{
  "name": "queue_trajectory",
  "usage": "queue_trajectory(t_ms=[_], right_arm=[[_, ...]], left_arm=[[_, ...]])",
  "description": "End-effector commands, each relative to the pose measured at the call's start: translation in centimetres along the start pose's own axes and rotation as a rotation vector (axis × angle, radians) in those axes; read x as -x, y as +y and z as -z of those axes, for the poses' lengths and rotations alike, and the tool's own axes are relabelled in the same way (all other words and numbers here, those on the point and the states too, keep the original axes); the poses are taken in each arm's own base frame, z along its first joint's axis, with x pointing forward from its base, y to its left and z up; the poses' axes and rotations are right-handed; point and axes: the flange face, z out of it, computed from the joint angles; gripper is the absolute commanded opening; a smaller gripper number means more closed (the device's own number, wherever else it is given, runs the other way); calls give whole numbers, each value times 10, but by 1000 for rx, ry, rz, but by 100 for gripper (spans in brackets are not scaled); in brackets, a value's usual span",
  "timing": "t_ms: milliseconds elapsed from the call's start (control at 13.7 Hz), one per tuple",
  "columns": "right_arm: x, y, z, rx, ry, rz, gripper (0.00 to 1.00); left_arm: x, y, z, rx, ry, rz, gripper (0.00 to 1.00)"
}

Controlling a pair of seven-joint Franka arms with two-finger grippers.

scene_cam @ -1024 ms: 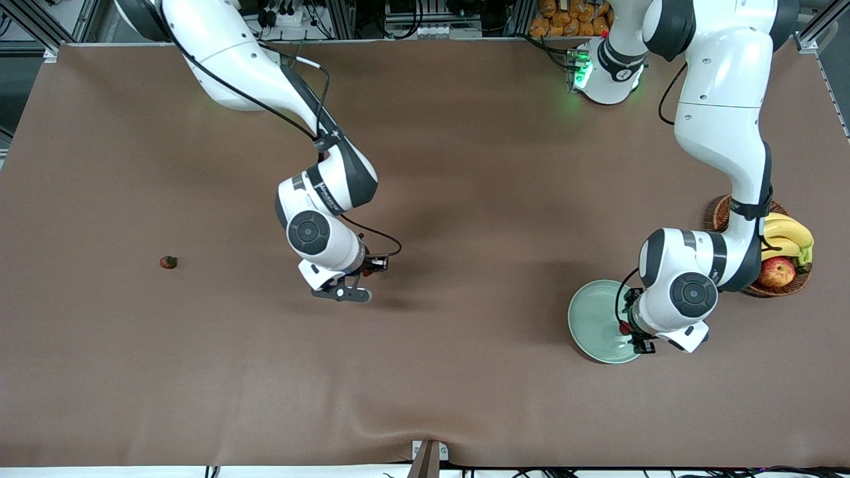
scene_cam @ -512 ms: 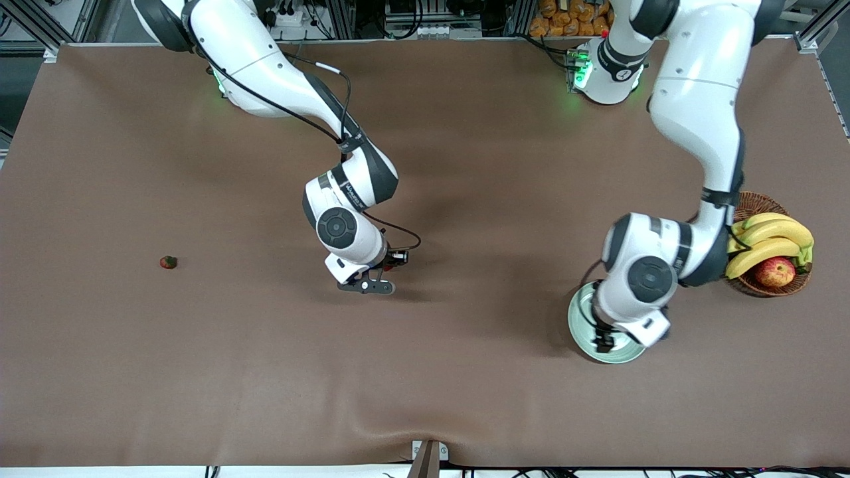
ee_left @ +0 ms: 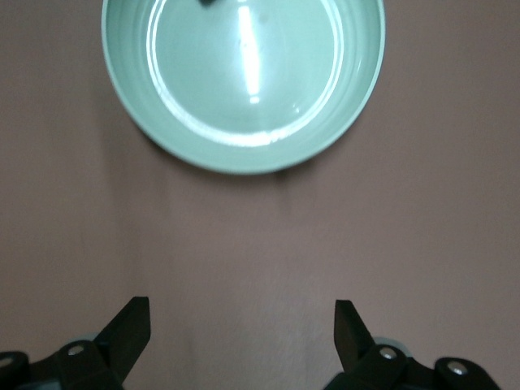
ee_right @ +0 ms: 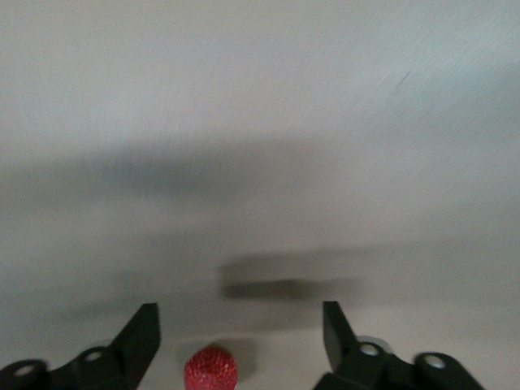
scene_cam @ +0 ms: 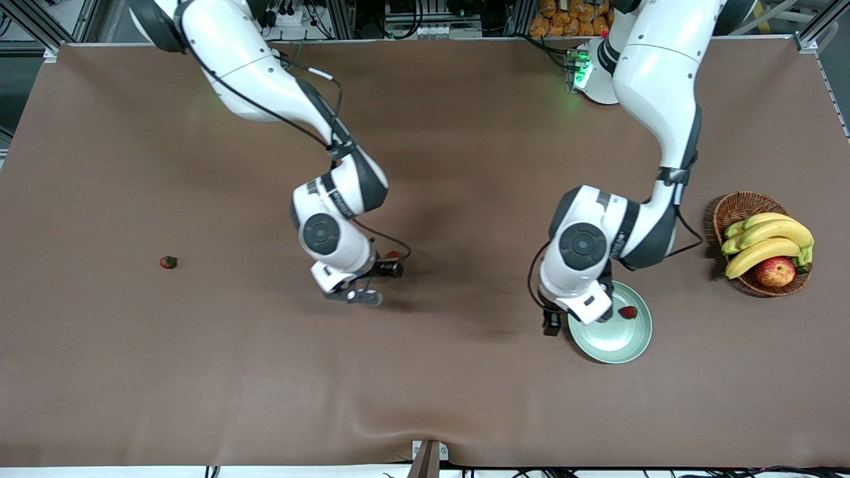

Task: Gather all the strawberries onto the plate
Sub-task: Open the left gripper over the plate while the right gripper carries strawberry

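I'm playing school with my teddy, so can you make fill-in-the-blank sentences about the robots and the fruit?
The plate holds just ____ strawberry.
The apple sits in the basket beside the ____.
The left gripper and the right gripper are both ____.
Missing words: one; bananas; open.

We see the front view evenly and brightly lit from overhead, with the brown surface (scene_cam: 465, 398) showing a soft sheen. Soft, diffuse shadows lie under both arms, darkest near the middle of the surface. A green indicator glow tints the cloth by the arm bases. In the left wrist view the plate (ee_left: 244, 154) carries a bright vertical streak of reflected light and a shining ring. The right wrist view looks washed out, pale and smeared, with blurred dark shadow bands.
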Motion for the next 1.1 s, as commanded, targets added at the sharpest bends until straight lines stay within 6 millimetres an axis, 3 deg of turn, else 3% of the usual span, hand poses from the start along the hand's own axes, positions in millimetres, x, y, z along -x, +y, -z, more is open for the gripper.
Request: queue_trajectory(t_ms=[0, 146, 366, 658, 804, 1024], right_arm=[[-43, 51, 68, -52, 42, -83, 100], [-63, 94, 95, -49, 32, -150, 100], [-90, 168, 108, -25, -18, -254, 100], [-105, 249, 106, 76, -7, -181, 100], [-108, 296, 98, 179, -14, -95, 100], [-110, 339, 91, 245, -48, 73, 100]], left_arm=[[24, -10, 7, -1, 9, -24, 100], [55, -21, 5, -7, -21, -69, 100], [109, -42, 4, -12, -70, -131, 100], [179, -68, -3, 13, -91, -112, 100], [203, -78, -11, 47, -110, -140, 100], [243, -90, -3, 139, -138, -229, 100]])
